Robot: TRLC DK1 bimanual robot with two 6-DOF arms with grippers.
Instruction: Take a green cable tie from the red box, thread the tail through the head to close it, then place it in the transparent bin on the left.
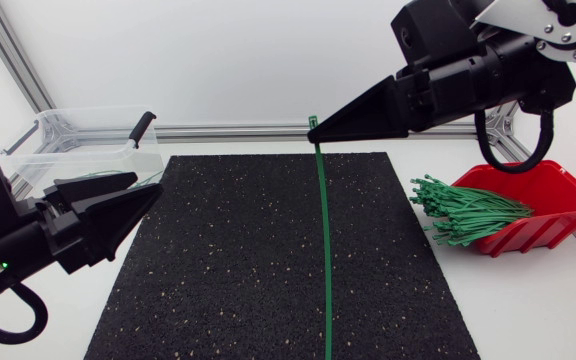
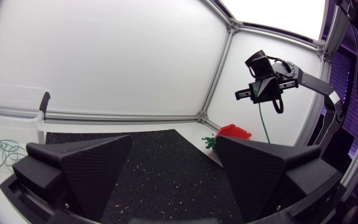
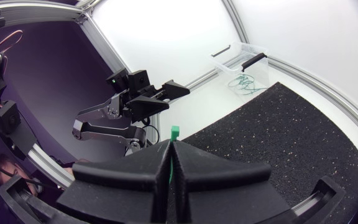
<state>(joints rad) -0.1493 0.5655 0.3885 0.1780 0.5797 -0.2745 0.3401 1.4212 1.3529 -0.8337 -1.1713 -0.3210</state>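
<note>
My right gripper is raised over the far edge of the black mat and is shut on a green cable tie just below its head. The long tail hangs straight down. In the right wrist view the tie's head sticks out past the pressed-together fingertips. My left gripper is at the mat's left edge, open and holding nothing, its tips pointing toward the hanging tie. Above the right-hand one of its wide-apart fingers, the left wrist view shows the right arm with the dangling tie.
The transparent bin, with a black-handled lid clip, stands at the back left and holds closed green ties. The red box at the right holds a bundle of green ties that spills over its front lip.
</note>
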